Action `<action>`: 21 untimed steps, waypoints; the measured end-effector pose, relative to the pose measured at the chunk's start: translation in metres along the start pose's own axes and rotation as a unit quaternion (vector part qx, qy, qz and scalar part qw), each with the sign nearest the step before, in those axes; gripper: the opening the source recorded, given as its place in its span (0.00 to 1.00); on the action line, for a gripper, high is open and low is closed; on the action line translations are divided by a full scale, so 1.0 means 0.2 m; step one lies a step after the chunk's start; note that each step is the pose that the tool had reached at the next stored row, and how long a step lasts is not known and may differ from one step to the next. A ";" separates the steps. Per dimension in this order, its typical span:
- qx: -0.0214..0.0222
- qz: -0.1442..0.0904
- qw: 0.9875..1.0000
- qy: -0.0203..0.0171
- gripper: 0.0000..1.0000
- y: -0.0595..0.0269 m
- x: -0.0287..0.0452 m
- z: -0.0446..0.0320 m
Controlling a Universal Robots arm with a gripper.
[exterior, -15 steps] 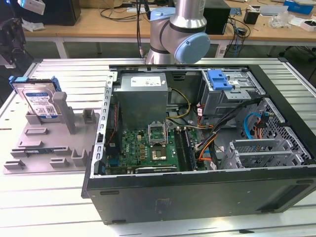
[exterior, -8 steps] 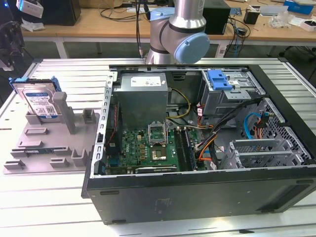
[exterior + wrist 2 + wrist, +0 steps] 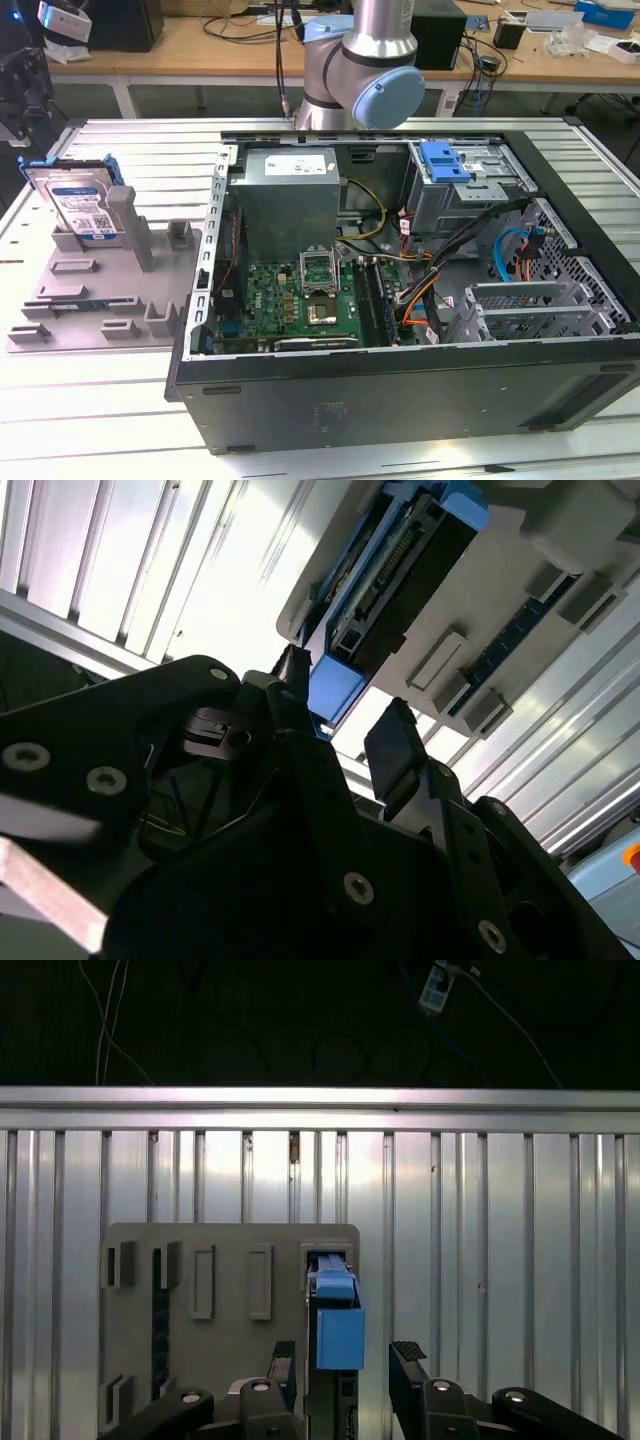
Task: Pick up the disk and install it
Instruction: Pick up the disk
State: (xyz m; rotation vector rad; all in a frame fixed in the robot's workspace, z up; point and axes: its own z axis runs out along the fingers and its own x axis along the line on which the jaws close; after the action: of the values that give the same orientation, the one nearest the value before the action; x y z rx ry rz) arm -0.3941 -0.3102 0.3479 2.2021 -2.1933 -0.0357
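Observation:
The disk is a silver hard drive with a blue-and-white label in a blue plastic caddy. It stands on edge in a slot of the grey holder at the exterior view's left. In the first wrist view the disk's blue caddy end lies straight ahead of my gripper. The gripper is open, with one black finger on each side of the caddy and nothing gripped. The second wrist view shows the disk from its connector edge, just beyond the open gripper.
An open computer case fills the exterior view's right, with a metal drive cage topped by a fixed blue bracket. The arm's base rises behind the case. Everything rests on a slatted metal table; a cluttered workbench runs behind.

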 end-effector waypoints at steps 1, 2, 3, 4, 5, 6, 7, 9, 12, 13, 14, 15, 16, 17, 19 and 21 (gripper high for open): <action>0.000 0.001 1.000 0.000 0.50 -0.001 0.000 0.004; 0.000 0.001 1.000 0.000 0.50 -0.002 0.000 0.008; 0.000 0.001 1.000 0.000 0.50 -0.002 -0.001 0.014; 0.000 0.002 1.000 0.000 0.50 -0.003 -0.001 0.020; -0.001 0.002 1.000 0.000 0.50 -0.003 -0.001 0.027; -0.001 0.002 1.000 0.000 0.50 -0.003 -0.001 0.031; -0.001 0.002 1.000 0.000 0.50 -0.003 -0.002 0.034; -0.001 0.002 1.000 0.000 0.50 -0.003 -0.002 0.043; -0.003 0.002 1.000 0.001 0.50 -0.004 -0.002 0.062; -0.003 0.002 1.000 0.002 0.50 -0.004 -0.002 0.065; -0.003 0.002 1.000 0.002 0.50 -0.004 -0.002 0.069; -0.003 0.002 1.000 0.002 0.50 -0.005 -0.002 0.072; -0.003 0.002 1.000 0.002 0.50 -0.005 -0.002 0.075; -0.003 0.002 1.000 0.002 0.50 -0.005 -0.002 0.078; -0.003 0.002 1.000 0.003 0.50 -0.005 -0.003 0.086; -0.003 0.002 1.000 0.003 0.50 -0.005 -0.003 0.093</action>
State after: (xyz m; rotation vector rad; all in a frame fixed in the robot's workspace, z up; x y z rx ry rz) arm -0.3937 -0.3097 0.3292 2.1915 -2.1912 -0.0369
